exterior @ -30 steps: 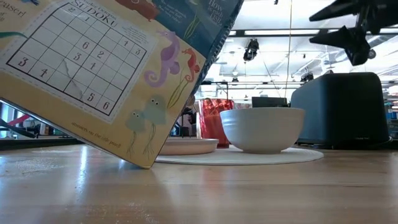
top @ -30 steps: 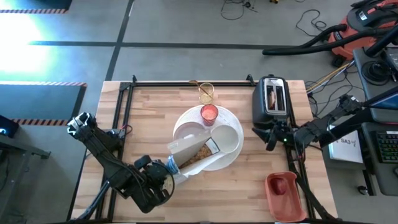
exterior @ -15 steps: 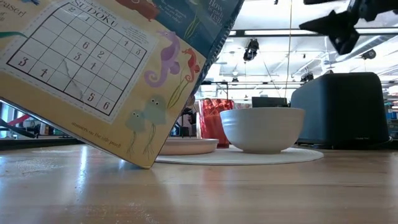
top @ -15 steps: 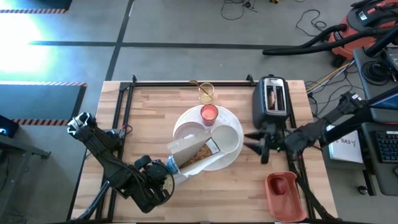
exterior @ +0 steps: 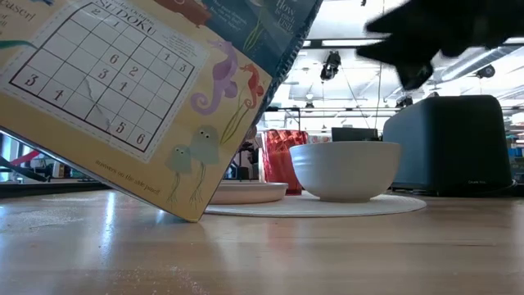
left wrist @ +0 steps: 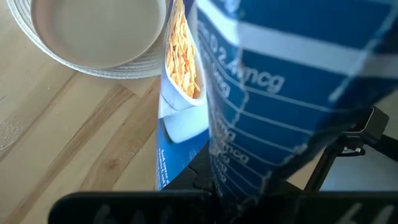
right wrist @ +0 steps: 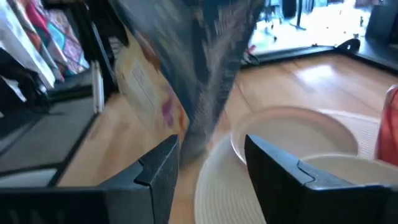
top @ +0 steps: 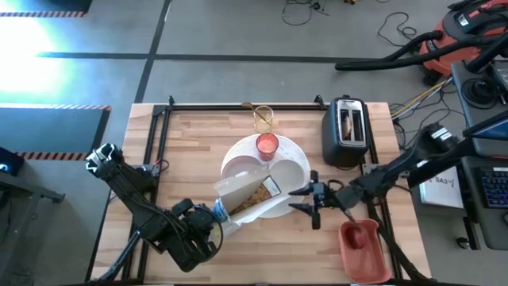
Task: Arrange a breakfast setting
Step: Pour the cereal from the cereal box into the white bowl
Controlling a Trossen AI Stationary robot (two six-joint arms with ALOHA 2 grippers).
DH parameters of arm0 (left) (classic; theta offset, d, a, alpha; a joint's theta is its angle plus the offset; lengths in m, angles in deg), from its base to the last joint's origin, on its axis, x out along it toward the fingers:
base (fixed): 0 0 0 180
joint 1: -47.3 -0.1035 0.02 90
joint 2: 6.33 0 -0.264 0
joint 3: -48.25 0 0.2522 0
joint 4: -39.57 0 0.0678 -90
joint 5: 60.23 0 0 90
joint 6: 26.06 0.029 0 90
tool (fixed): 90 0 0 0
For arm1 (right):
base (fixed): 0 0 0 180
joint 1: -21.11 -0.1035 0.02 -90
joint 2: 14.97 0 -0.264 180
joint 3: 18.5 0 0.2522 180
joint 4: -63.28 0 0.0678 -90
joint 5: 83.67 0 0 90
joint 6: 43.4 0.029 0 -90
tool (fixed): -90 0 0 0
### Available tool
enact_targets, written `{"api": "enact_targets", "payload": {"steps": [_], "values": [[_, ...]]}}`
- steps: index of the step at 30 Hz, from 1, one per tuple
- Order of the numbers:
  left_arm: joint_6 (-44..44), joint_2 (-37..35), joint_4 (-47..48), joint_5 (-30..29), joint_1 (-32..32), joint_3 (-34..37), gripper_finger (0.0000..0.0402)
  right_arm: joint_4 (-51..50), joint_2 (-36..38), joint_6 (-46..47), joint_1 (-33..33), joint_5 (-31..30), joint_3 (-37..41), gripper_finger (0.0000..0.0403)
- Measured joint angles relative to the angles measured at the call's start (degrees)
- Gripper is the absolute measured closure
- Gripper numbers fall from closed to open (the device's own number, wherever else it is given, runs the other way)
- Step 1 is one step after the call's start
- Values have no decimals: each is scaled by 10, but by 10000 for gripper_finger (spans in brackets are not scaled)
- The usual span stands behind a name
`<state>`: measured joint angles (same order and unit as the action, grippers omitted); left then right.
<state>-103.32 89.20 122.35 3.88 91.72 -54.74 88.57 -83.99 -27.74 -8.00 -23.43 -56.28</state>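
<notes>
Left gripper [top: 213, 216] at the near-left of the table, fingers clamped on the base of a tilted cereal box [top: 244, 199]; its open mouth leans over the near rim of the large round white plate [top: 292, 151]. Cereal shows at the box mouth in the high view.

Right gripper [top: 311, 199] hangs just beside the plate's near-right rim, fingers apart, nothing between them. Pink tray [top: 362, 246] at near right, well apart.

On the plate: small white bowl [top: 287, 176] on the right side, a second shallow dish [top: 236, 168] on the left, small red cup [top: 267, 144] at the far edge. Clear glass [top: 263, 118] stands beyond the plate; toaster [top: 348, 127] at far right, toast in the slot.

Judgement: pour step. The box mouth sits short of the bowl, so shift it over the bowl before tipping further. Right fingers could steady the box's open end; close gently, keep clear of the bowl.
</notes>
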Motion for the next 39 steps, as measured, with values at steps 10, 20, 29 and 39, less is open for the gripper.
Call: {"api": "enact_targets", "payload": {"steps": [10,20,29,39], "values": [[0,0,-3,0,0,0,402,51,-135,21,80,98,-49,252],[0,0,-7,0,0,0,402,49,-217,-2,99,178,-136,268],[0,0,-20,0,0,0,402,49,-237,3,107,180,-151,262],[14,0,-37,-2,0,0,402,77,-227,3,108,180,-150,290]]}}
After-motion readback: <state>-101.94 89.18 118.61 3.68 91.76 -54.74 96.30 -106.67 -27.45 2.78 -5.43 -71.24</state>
